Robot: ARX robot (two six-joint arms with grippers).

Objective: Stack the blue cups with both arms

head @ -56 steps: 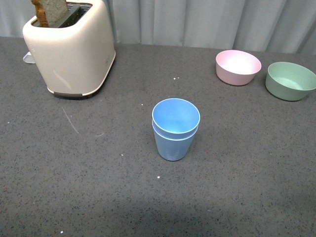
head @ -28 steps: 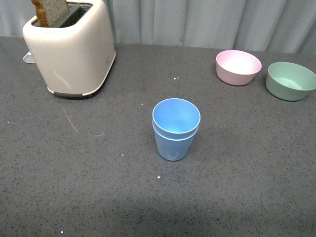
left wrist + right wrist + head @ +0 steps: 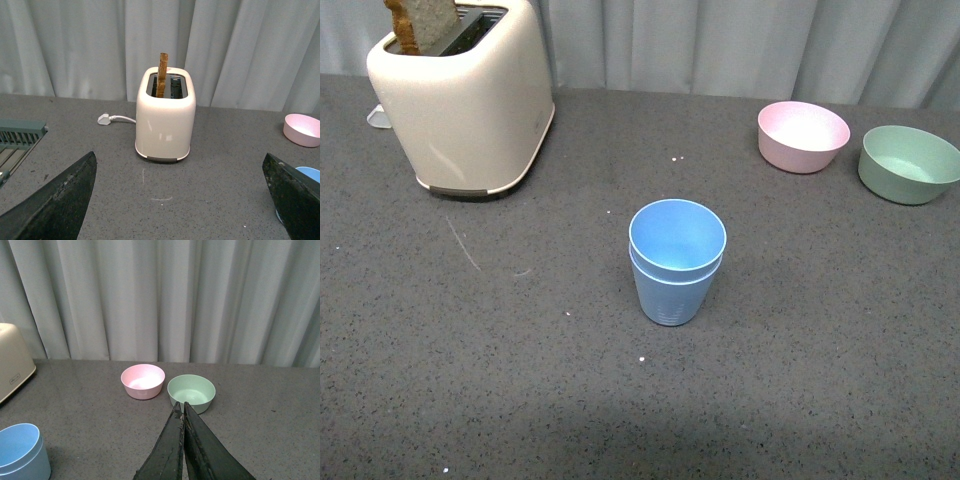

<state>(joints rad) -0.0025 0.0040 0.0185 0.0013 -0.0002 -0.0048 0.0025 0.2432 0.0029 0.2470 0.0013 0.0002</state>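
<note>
Two light blue cups (image 3: 675,262) stand nested, one inside the other, upright at the middle of the dark grey table; the inner rim sits just above the outer rim. The stack also shows in the right wrist view as blue cups (image 3: 20,452), and a sliver of blue cup (image 3: 307,173) peeks past one finger in the left wrist view. Neither arm appears in the front view. My left gripper (image 3: 180,185) is open, its fingers wide apart over bare table, well away from the cups. My right gripper (image 3: 181,407) is shut with nothing in it, off to the side of the stack.
A cream toaster (image 3: 465,100) with a bread slice (image 3: 420,22) stands at the back left, its white plug (image 3: 105,119) behind it. A pink bowl (image 3: 802,135) and a green bowl (image 3: 908,163) sit at the back right. Grey curtains hang behind the table.
</note>
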